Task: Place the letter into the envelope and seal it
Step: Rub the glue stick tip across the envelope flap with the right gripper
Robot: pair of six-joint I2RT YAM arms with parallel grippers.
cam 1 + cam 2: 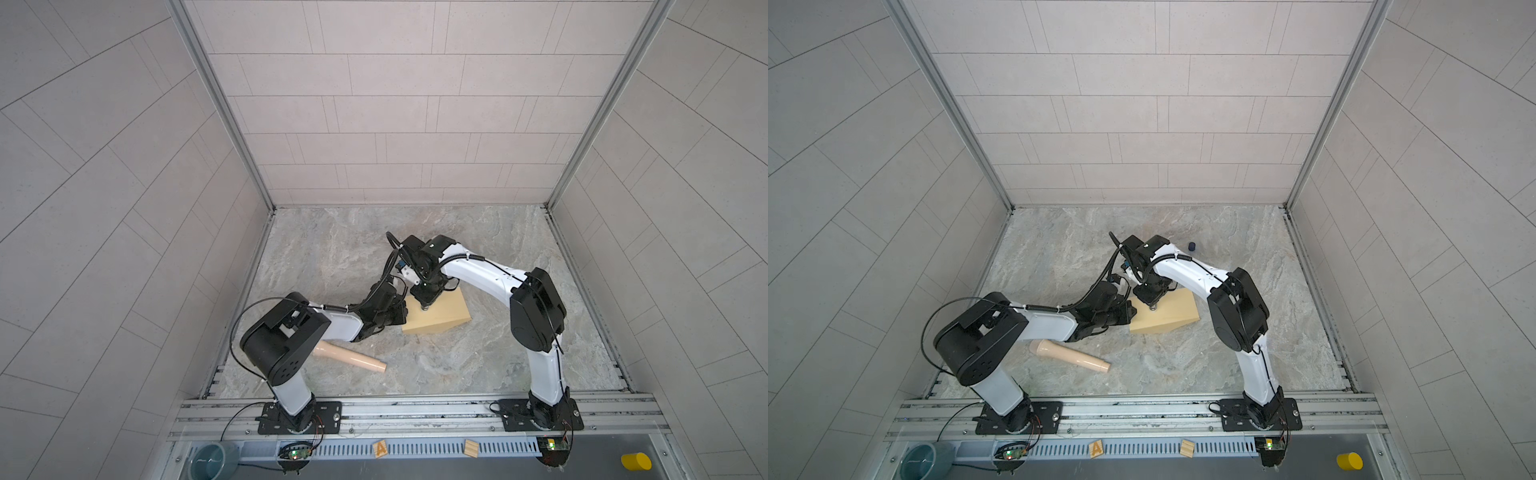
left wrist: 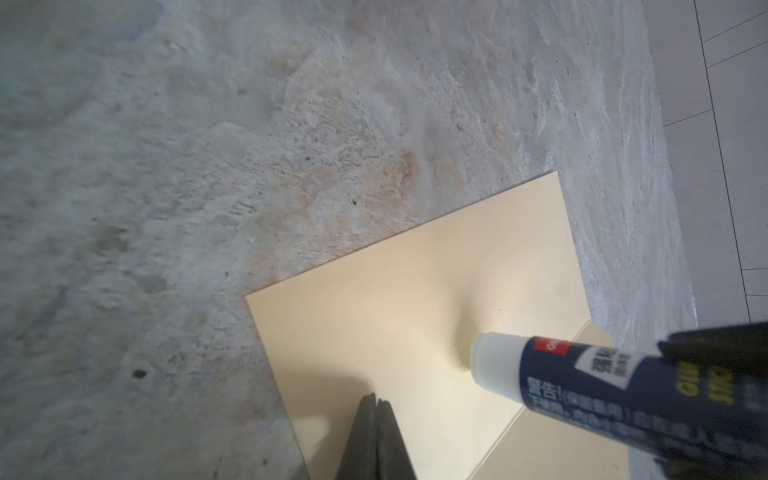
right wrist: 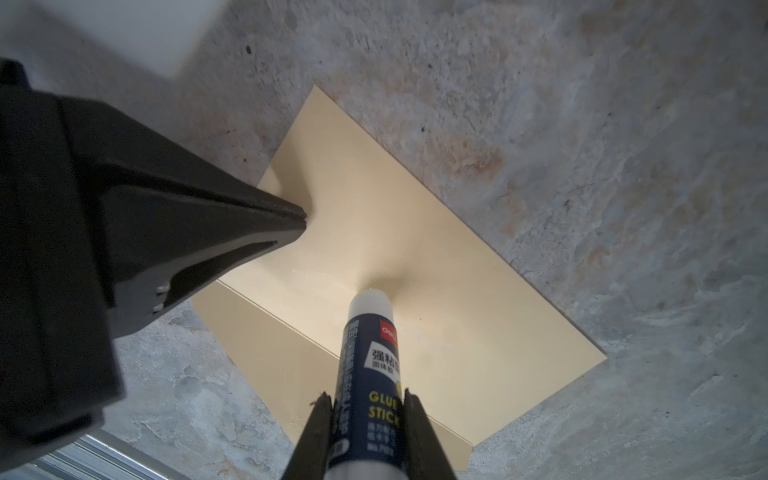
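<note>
The tan envelope (image 1: 446, 318) (image 1: 1173, 320) lies flat on the marbled table, with a crease running across it (image 3: 457, 291). My right gripper (image 3: 368, 395) (image 1: 424, 305) is shut on a dark blue glue stick (image 3: 370, 353) (image 2: 582, 382). The stick's white tip rests on the envelope's larger panel, beside the crease. My left gripper (image 2: 376, 399) (image 3: 301, 216) (image 1: 400, 309) is shut with nothing between its jaws. Its tips press down on the envelope (image 2: 415, 311) near one edge. The letter is not visible in any view.
A beige tapered wooden piece (image 1: 353, 358) (image 1: 1071, 354) lies on the table in front of the left arm. A small dark blue cap (image 1: 1192, 247) stands behind the right arm. Off the table at the front are a teal cup (image 1: 212, 459), wooden blocks (image 1: 380, 449) and a yellow cylinder (image 1: 636, 461).
</note>
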